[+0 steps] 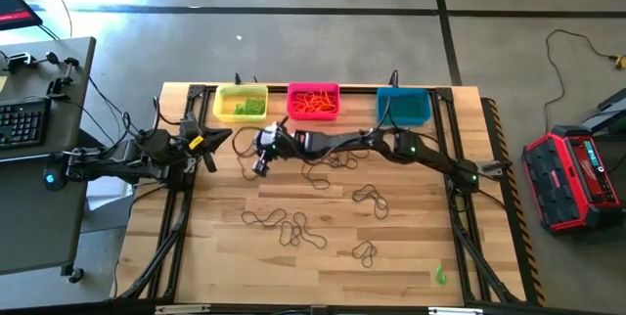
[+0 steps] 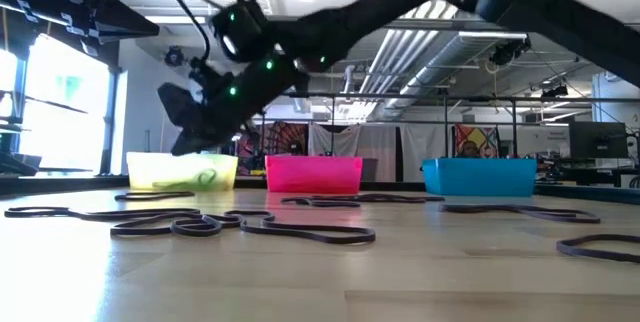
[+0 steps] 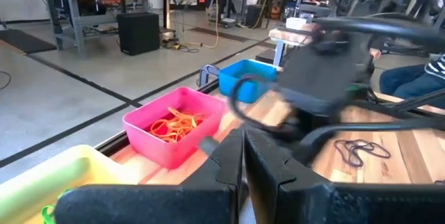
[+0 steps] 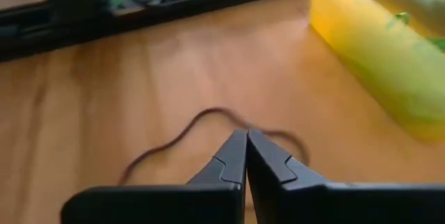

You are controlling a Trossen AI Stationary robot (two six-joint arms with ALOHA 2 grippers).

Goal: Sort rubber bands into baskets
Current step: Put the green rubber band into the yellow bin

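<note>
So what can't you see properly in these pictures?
- Inside the blue basket: it looks dark from above, and the low view shows only its wall.
- Whether the right gripper has pinched the dark rubber band: the closed fingertips hide the spot.
- How many orange rubber bands are in the pink basket: too small and tangled.
- The left gripper blocks the table under it.

Bright window glare at left, motion-blurred arm, soft wrist views
</note>
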